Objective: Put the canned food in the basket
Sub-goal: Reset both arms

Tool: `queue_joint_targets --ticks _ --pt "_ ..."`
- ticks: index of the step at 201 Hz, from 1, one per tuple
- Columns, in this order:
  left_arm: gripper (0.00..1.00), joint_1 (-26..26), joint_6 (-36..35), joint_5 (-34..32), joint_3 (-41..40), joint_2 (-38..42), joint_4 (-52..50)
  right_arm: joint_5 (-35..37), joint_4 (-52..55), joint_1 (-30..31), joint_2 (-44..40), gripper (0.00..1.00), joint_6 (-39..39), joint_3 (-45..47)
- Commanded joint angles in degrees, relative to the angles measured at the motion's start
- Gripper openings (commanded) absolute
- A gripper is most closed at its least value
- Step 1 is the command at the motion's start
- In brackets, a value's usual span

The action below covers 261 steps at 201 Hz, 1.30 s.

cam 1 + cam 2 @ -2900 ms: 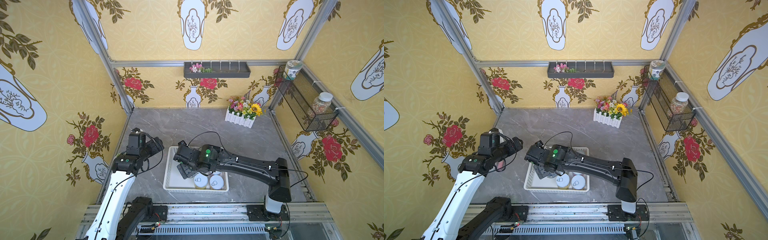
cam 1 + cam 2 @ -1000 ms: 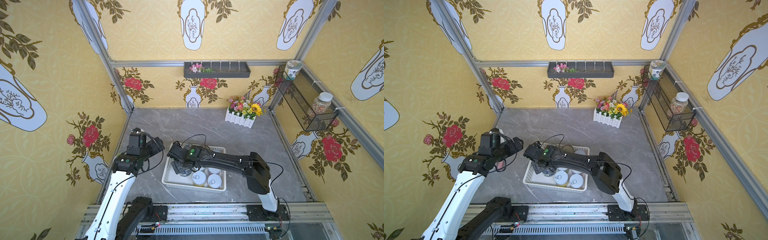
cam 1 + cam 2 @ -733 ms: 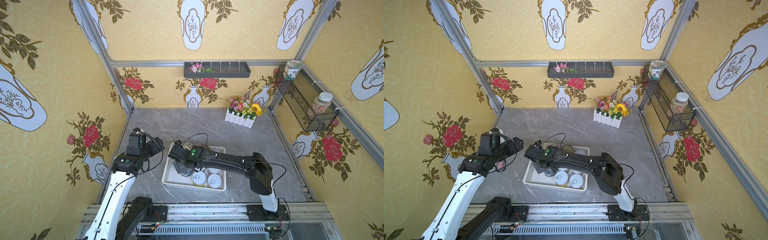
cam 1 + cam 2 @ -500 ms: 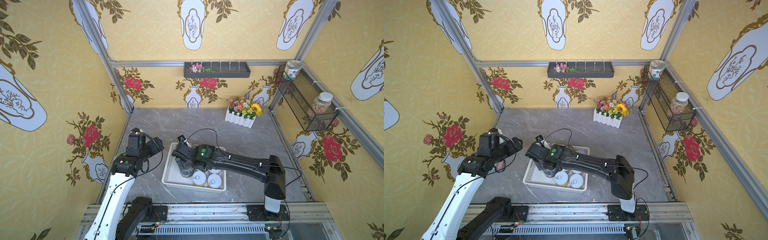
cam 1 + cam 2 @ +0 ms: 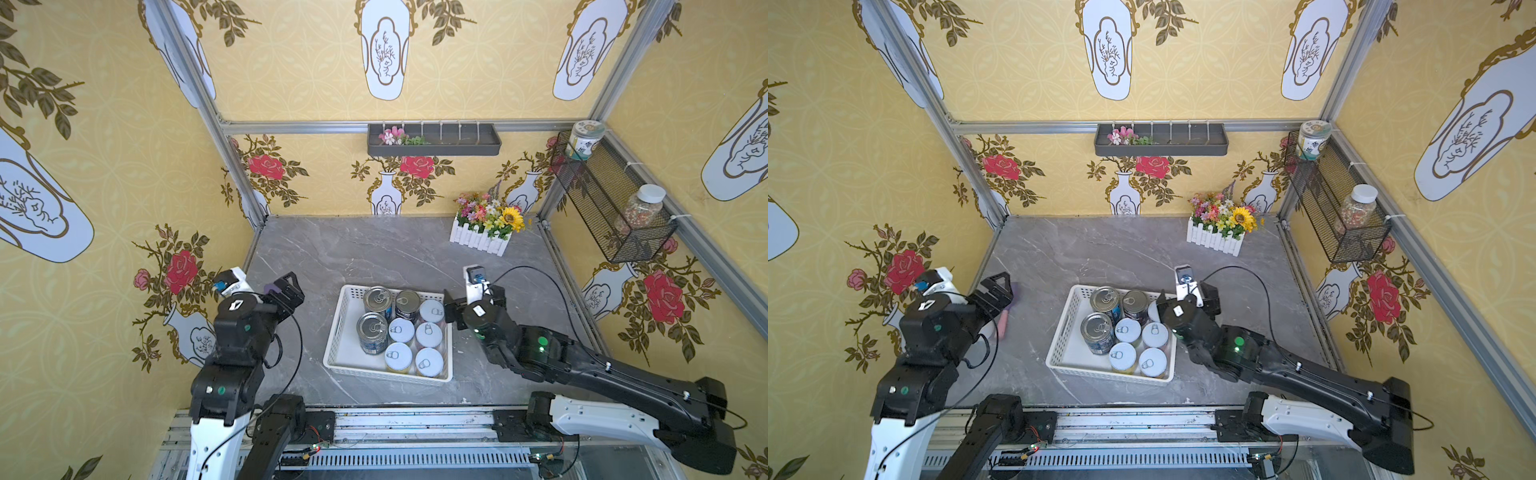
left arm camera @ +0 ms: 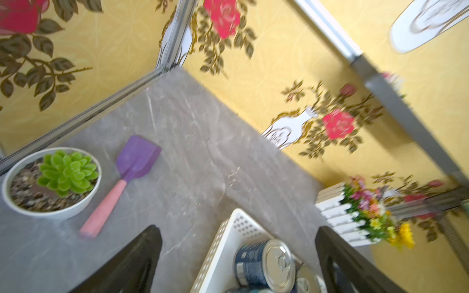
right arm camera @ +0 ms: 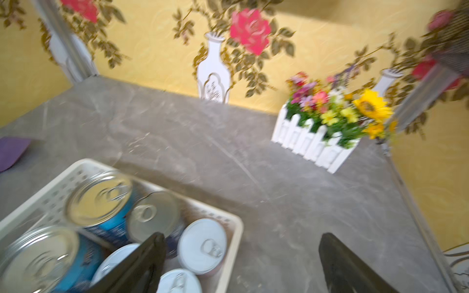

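All eight cans of the canned food (image 5: 401,330) stand upright in the basket (image 5: 337,332), at the near middle of the grey table (image 5: 374,249). No can shows anywhere else, so I judge the job done bar drawing my arms clear. My right gripper (image 5: 473,302) hangs spread wide and empty at the basket's far right corner. My left gripper (image 5: 293,286), equally wide and empty, hovers well to its left. Three taller cans with bare metal tops sit toward the far left, and five short white-lidded ones line the right.
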State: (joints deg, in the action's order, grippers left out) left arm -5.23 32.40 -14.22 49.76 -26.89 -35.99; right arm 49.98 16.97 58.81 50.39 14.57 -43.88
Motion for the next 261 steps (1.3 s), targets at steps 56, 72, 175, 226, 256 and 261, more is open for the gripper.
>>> queue_joint_targets --ticks 56,72,175,226,256,261 --pt "1.0 -0.1 0.6 -8.4 -23.3 -3.5 25.1 -1.5 -30.9 -17.0 -15.8 0.97 -18.4 24.1" --pt "1.0 -0.5 0.8 -16.6 -29.8 -5.5 29.5 -3.3 -34.9 -21.4 -10.8 0.97 -17.7 26.1" --pt "1.0 -3.5 -34.0 -8.6 -59.2 -14.0 97.9 -8.7 -75.1 -42.9 32.7 0.97 -18.4 29.8" --pt "1.0 3.8 -31.3 -0.7 -50.9 -43.2 109.8 -21.8 -55.8 -50.8 31.6 0.97 -10.2 23.0" --pt "1.0 4.6 -31.2 1.0 -47.0 -47.0 103.5 -24.0 -57.0 -51.2 31.2 0.97 -10.6 23.9" --pt "1.0 4.6 -31.3 1.6 -46.2 -46.7 101.6 -25.4 -58.3 -51.4 30.9 0.99 -11.2 24.6"
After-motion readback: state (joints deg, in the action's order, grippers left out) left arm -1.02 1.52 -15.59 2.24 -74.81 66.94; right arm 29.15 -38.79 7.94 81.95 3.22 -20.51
